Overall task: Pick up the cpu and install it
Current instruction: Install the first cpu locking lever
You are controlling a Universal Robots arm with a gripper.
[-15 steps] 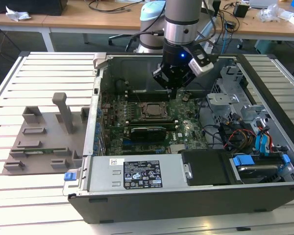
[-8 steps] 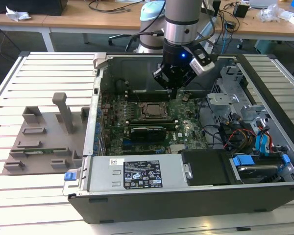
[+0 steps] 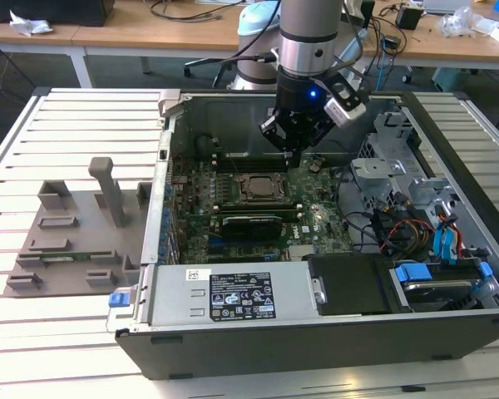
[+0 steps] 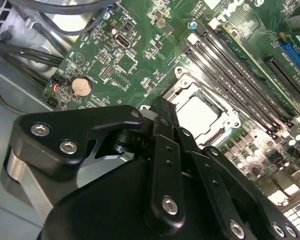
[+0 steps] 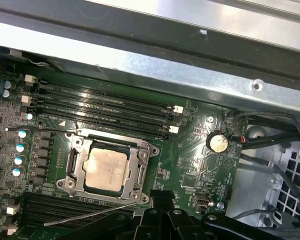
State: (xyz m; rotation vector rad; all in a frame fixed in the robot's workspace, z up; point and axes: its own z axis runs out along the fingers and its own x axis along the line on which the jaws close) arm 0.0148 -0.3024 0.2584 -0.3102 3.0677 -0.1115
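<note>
Silvery cpu (image 5: 106,169) lies flat inside socket frame (image 5: 74,165) on green motherboard (image 5: 187,170), mid computer case (image 3: 316,341). Gripper (image 3: 293,150) hovers low over board, just beside socket on exterior view's right, far side. Jaws closed, holding nothing.

Risks:
- Closed tip dropping further could strike memory slots (image 5: 105,105).
- Tip could snag thin retention lever (image 5: 90,214).
- Chip slightly askew under frame could bend pins.
</note>
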